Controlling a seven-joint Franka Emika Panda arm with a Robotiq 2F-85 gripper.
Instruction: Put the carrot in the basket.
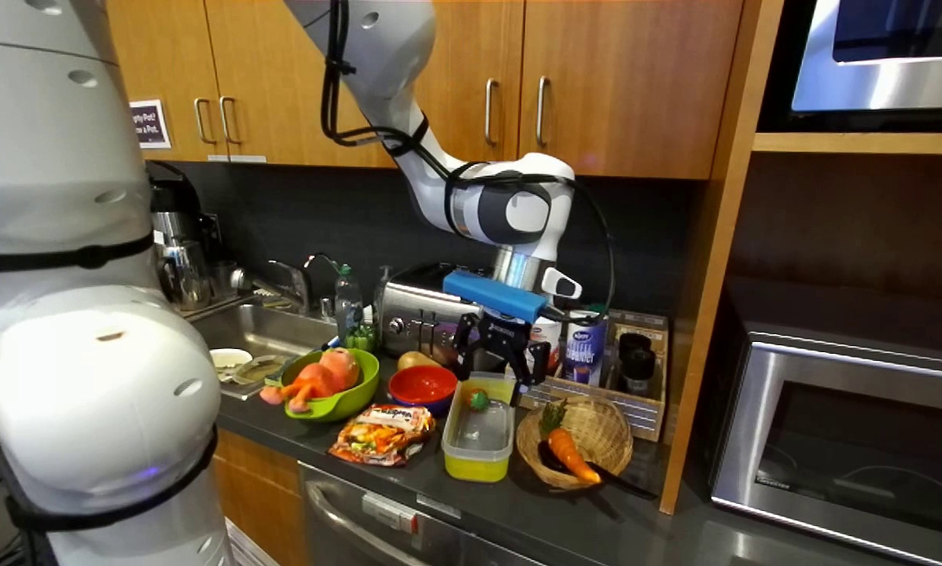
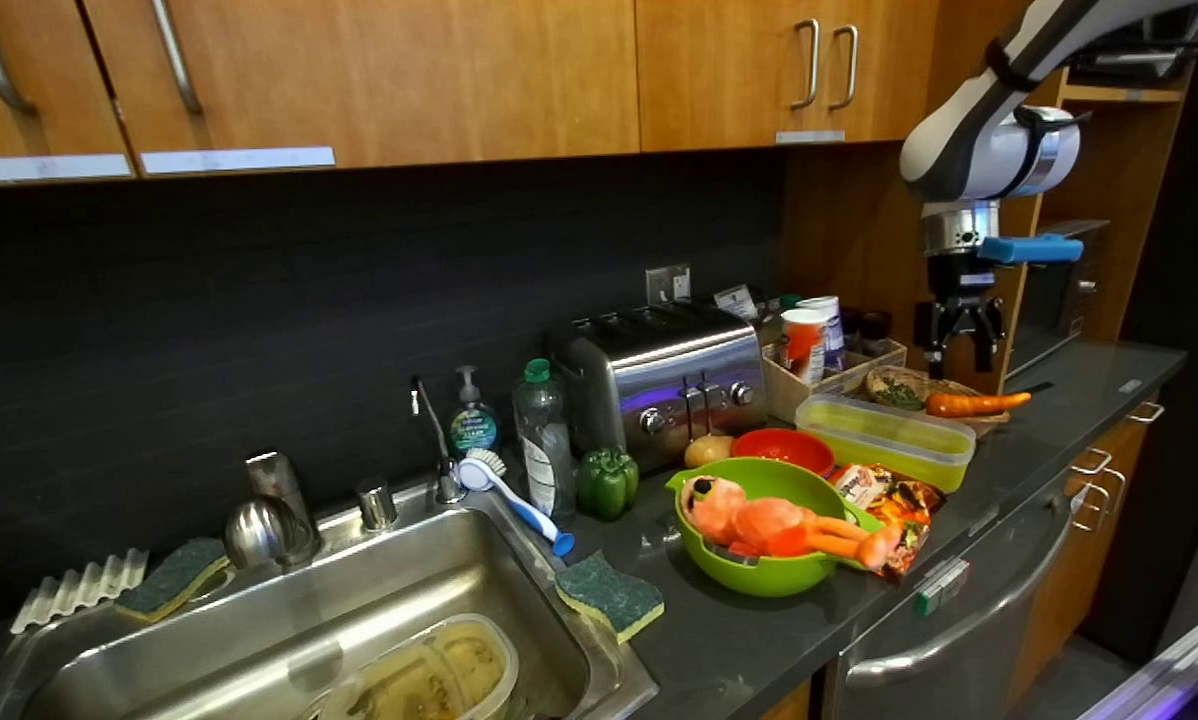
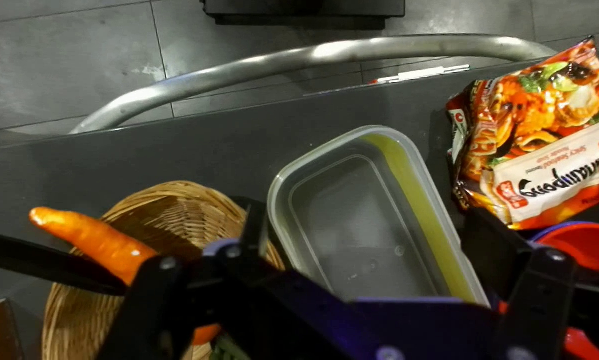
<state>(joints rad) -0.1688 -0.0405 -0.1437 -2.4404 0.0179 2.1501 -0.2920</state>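
We see the leafy-topped orange carrot lying across the round tan wicker basket, lower than the black two-fingered gripper, which hangs beside that basket with jaws spread wide.

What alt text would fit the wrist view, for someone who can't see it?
A carrot, partly hidden by an open black pincer, lies in a wicker basket with its tip past the rim; to the right are a plastic tub and a noodle packet.
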